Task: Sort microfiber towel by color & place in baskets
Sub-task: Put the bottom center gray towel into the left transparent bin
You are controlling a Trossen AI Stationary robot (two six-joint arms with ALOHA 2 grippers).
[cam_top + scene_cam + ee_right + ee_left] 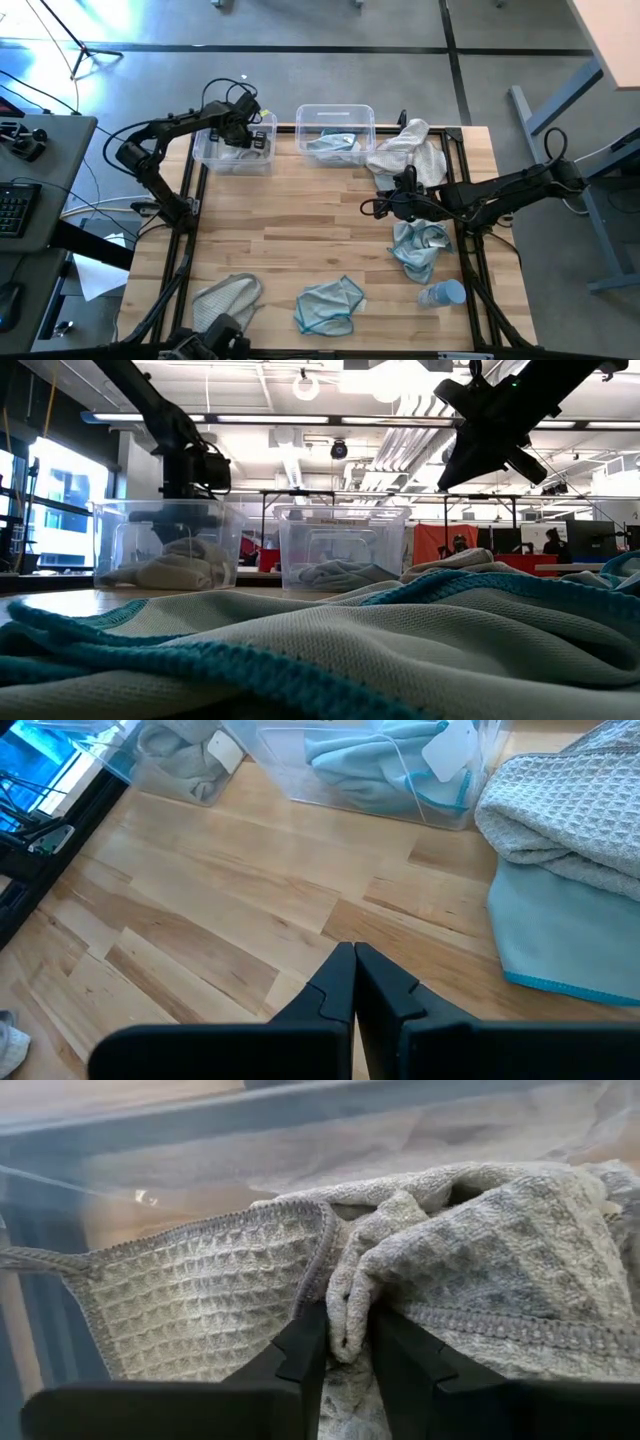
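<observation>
— While my left gripper [345,1350] sits down inside the far-left clear plastic tub [234,152], what do you make of its fingers?

— They are pinching a fold of the grey-beige waffle-weave cloth [480,1260], which lies bunched on that tub's floor.

— And my right gripper [354,982]?

— Pressed together, holding nothing, hovering over bare boards of the pale wooden table [300,245], right of centre.

— Where are the other cloths?

— A pale blue-teal cloth [333,145] lies in the second clear plastic tub [335,131], just right of the first. A heap of grey-beige cloth [410,152] lies at the far right, touching that tub's right side. A crumpled blue-teal cloth [418,248] lies near the right edge, another blue-teal one [330,305] at the near middle, and a grey-beige one [227,297] at the near left.

— Anything else?

— A small bluish plastic bottle [443,294] lies on its side at the near right.
</observation>
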